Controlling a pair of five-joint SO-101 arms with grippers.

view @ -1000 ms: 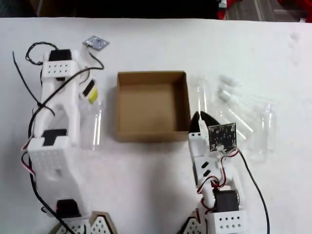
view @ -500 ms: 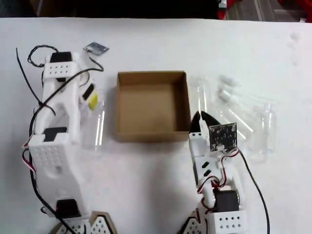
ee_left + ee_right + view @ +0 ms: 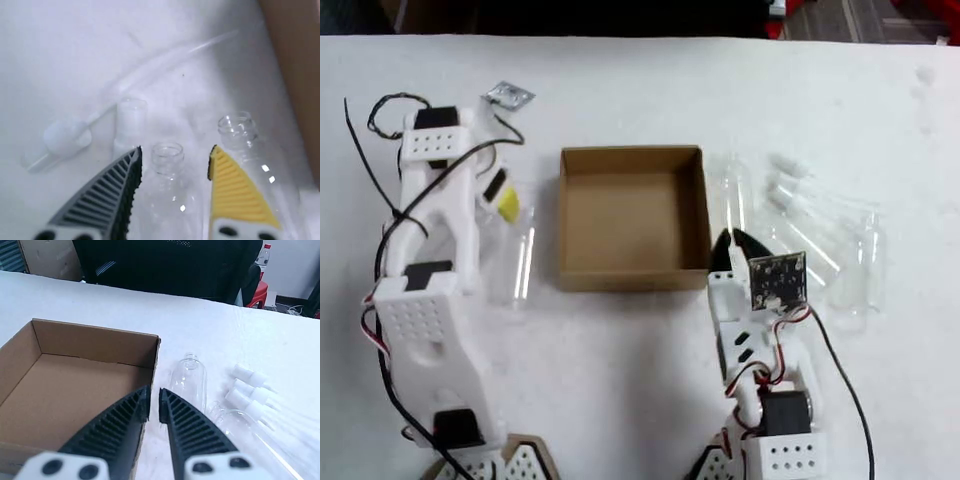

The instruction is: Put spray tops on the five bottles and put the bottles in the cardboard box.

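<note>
My left gripper (image 3: 175, 150) is open, its grey and yellow fingers on either side of the open neck of a clear bottle (image 3: 167, 156) lying on the table. A second clear bottle (image 3: 238, 126) lies beside it, toward the cardboard box (image 3: 295, 60). A white spray top (image 3: 65, 140) with a long tube and a white cap (image 3: 131, 112) lie just beyond. In the high view this gripper (image 3: 500, 195) is left of the open, empty box (image 3: 632, 215). My right gripper (image 3: 153, 392) is shut on nothing at the box's right front corner (image 3: 730, 238).
Right of the box lie a clear bottle (image 3: 735, 195), several white spray tops (image 3: 790, 182) with tubes, and another clear bottle (image 3: 865, 265). Black cables (image 3: 380, 110) loop beside the left arm. A dark chair (image 3: 165, 265) stands behind the table.
The left arm has shifted slightly to the left, with its gripper still over the bottles beside the box. The right arm has not moved.
</note>
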